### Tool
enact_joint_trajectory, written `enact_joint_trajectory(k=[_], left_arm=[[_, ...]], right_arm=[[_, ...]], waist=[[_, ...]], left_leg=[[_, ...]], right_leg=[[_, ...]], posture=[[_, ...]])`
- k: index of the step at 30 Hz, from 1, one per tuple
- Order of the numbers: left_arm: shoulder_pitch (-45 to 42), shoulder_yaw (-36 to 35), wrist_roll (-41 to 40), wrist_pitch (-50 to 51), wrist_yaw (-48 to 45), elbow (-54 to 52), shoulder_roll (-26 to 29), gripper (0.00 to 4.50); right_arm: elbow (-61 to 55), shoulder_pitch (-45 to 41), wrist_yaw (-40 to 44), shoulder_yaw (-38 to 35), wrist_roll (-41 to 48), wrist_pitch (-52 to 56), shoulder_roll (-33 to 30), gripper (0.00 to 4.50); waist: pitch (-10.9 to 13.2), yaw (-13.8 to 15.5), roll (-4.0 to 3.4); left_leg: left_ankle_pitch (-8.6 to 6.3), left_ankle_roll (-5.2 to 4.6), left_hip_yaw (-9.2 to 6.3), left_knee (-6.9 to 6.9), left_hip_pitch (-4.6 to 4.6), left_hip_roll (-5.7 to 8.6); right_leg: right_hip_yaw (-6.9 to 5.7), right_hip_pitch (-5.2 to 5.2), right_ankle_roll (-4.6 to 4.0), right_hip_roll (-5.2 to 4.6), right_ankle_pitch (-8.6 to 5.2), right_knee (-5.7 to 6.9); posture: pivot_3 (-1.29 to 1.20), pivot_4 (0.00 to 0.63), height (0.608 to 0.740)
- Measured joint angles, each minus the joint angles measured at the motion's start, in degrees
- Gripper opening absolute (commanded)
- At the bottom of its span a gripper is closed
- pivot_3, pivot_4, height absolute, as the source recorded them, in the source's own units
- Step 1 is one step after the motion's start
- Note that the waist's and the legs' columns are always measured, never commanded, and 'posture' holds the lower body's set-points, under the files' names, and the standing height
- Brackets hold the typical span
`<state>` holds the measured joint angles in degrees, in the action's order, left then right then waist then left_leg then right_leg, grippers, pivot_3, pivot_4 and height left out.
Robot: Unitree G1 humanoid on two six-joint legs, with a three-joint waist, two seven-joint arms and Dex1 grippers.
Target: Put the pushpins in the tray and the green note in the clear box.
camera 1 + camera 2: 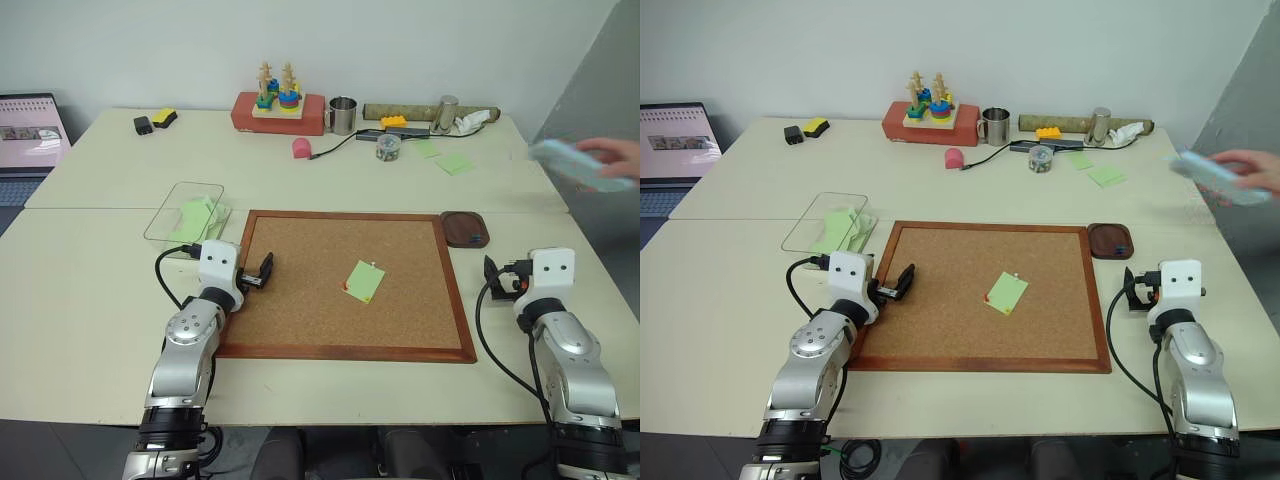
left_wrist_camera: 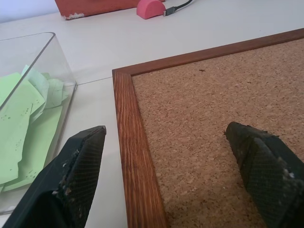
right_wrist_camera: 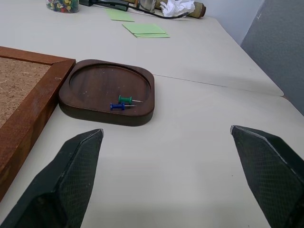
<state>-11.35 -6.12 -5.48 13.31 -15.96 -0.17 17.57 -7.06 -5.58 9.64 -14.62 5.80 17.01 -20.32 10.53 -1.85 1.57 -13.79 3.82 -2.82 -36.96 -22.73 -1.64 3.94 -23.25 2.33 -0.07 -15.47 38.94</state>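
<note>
A thin light green square note (image 1: 364,280) is lying on the wooden-framed cork board (image 1: 300,300), right of its middle. A shallow transparent plastic box (image 1: 172,205) holding green papers is sitting just off the board's far left corner. A small dark brown wooden tray (image 3: 95,114), with two pushpins (image 3: 122,103) lying in it, is sitting just beside the far right corner.

Two silver-grey metal forearms are seen, each capped by a white box-shaped wrist housing marked with two small dark dots. A black cable is looped beside each arm, and black ribbed collars ring the lower segments. The left gripper (image 1: 262,271) and right gripper (image 1: 497,277) are fitted with black fingers (image 2: 78,166) whose pads are cross-hatched and flecked with pale specks.
</note>
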Motion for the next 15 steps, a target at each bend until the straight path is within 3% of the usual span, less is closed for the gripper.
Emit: enact_joint_trajectory(k=[15], left_arm=[[0.0,0.0,-1.0,0.1,-1.0,0.0,0.1,4.28]], right_arm=[[0.0,0.4,0.0,0.0,0.0,0.0,0.0,4.5]], waist=[[0.0,0.0,0.0]], left_leg=[[0.0,0.0,0.0,0.0,0.0,0.0]], right_leg=[[0.0,0.0,-0.01,0.0,0.0,0.0]], posture=[[0.0,0.15,0.74]])
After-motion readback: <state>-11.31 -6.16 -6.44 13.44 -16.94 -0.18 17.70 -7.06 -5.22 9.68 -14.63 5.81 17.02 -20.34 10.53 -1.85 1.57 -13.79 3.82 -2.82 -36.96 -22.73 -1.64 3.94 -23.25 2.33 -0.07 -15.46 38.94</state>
